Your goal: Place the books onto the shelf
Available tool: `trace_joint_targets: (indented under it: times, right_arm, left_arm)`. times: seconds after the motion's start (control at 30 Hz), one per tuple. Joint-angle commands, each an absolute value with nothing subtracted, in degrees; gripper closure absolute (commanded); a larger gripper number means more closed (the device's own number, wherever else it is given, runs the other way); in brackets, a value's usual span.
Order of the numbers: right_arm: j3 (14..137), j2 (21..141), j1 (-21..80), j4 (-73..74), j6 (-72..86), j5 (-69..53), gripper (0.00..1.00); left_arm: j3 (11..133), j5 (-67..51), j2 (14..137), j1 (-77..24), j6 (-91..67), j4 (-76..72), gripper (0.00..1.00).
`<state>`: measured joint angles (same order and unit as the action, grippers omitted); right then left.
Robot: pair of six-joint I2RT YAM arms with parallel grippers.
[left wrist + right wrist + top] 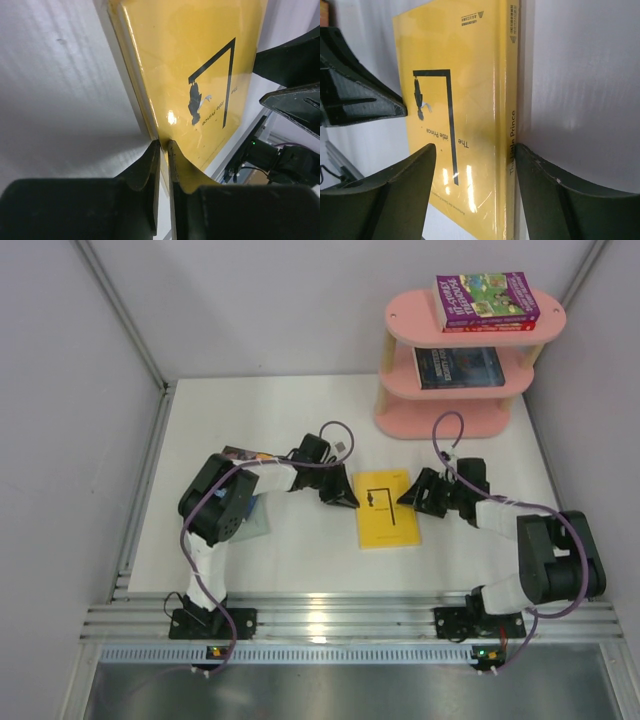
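Fingers of the left gripper press fully together at the left edge of the yellow book; the right gripper gapes wide across its spine, gripping nothing.

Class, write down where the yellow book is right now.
Top view: the yellow book lies flat on the table near its centre, between the left end effector and right end effector, on the near side of the pink shelf.

1. Top camera looks down from behind, taking in the whole table and shelf.
2. Left wrist camera looks across the yellow book at close range.
3. Right wrist camera faces that book from the opposite side, equally close.
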<state>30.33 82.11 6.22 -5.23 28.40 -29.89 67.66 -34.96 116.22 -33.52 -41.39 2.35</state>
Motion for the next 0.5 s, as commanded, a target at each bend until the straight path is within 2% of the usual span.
trace_joint_targets:
  times: [0.0,0.17,0.3,0.37,0.47]
  right_arm:
    - [28.04,84.99,7.47,-14.31,32.60,-41.38,0.35]
    - [27.77,85.43,7.38,-22.50,35.60,-48.51,0.36]
    - [27.60,86.83,7.38,-27.32,39.87,-53.33,0.41]
    - [25.85,87.36,7.29,-34.70,43.23,-54.66,0.43]
    - [25.31,87.28,7.29,-35.51,44.47,-53.53,0.46]
  left_arm:
    - [66.19,-40.06,118.30,-30.68,-40.51,2.73,0.87]
    - [66.71,-42.01,117.86,-30.15,-39.20,3.69,0.89]
    - [67.67,-44.82,118.91,-30.15,-39.99,2.81,0.91]
    - [67.59,-45.87,119.09,-30.15,-40.34,2.46,0.92]
    - [67.15,-46.23,118.48,-30.15,-40.60,2.46,0.91]
